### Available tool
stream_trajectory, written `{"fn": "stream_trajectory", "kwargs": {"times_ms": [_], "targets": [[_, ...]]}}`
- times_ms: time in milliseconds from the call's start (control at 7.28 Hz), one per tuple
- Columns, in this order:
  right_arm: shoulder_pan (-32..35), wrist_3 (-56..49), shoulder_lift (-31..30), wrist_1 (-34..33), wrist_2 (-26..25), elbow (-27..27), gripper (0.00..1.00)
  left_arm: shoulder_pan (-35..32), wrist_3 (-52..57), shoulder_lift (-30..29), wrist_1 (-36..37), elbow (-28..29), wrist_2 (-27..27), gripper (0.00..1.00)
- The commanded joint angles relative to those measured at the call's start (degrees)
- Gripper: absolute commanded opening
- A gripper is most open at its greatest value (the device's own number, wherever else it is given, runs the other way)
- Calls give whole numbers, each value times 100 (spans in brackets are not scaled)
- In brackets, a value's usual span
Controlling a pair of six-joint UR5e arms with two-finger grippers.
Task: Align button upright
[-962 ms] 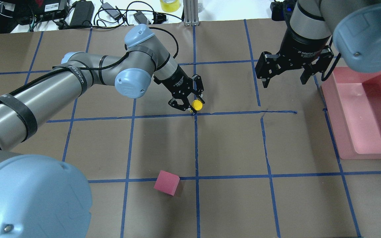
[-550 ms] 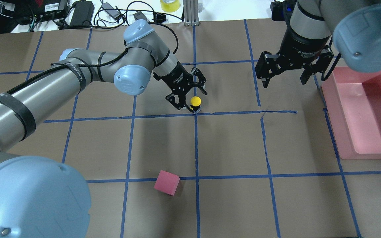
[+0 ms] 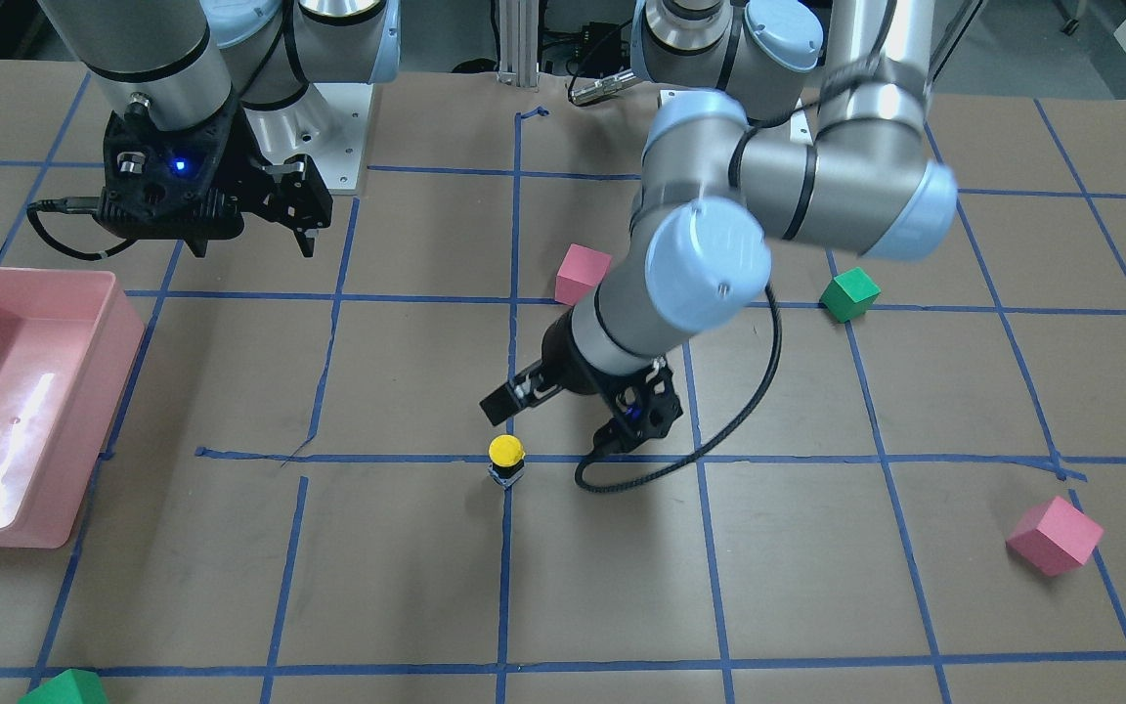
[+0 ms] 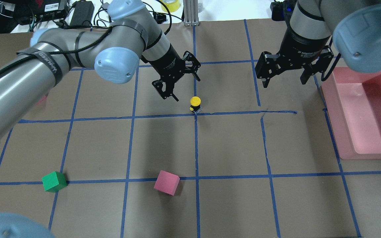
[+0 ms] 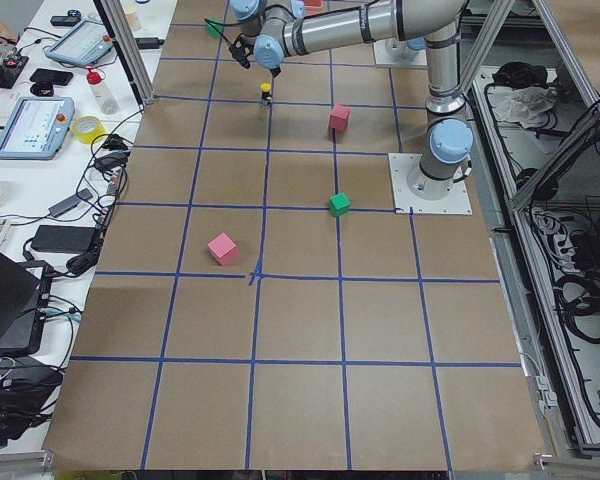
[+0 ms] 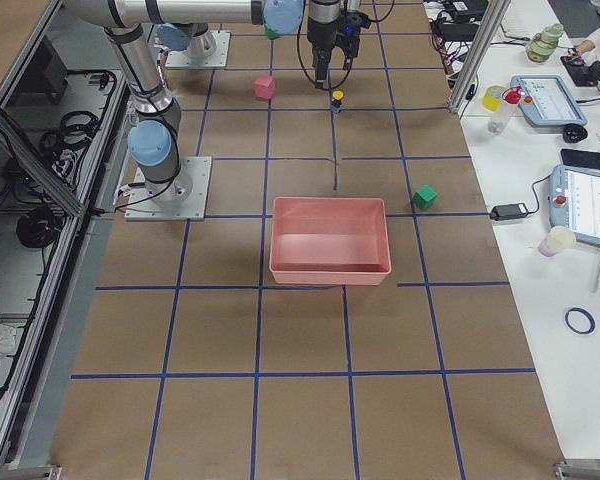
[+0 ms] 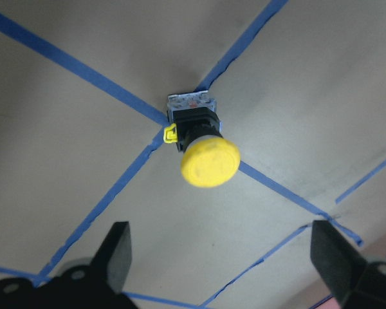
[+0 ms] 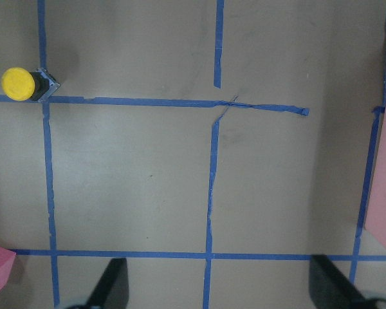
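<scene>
Since the button is seen standing on its grey base with the yellow cap uppermost, right at a crossing of the blue tape near the table's middle, the alignment is judged to be as good as done. It is touched by nothing. The left gripper is raised clear of it and off to the left, fingers spread wide and empty. This arrangement would let the button stand undisturbed while its pose is checked through the wrist camera. There the cap appears to lean slightly toward the lens, probably through perspective. The right gripper is likewise wide open with nothing in it, well apart from the button and near the pink bin, presumably parked out of the way. On its black body white lettering beginning "2F Adaptive" can be read; the rest is cut off. White print on a strap of the left arm is too small to be made out.
</scene>
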Motion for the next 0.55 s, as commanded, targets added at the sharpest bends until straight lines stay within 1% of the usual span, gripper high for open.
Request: {"fn": "stream_trajectory", "kwargs": {"times_ms": [0,137,275,412], "targets": [[0,0,0,0,0,2,100,-31,783,1040,-1070,79,981,100],[0,-9,0,0,0,2,100,-31,1046,1428,-1081,78,1091,100],[0,0,0,0,-9,2,100,-31,2328,1518,-1028,-35,1126,100],[0,0,0,0,0,2,100,3,3437,1650,-958,-158,1797,100]]}}
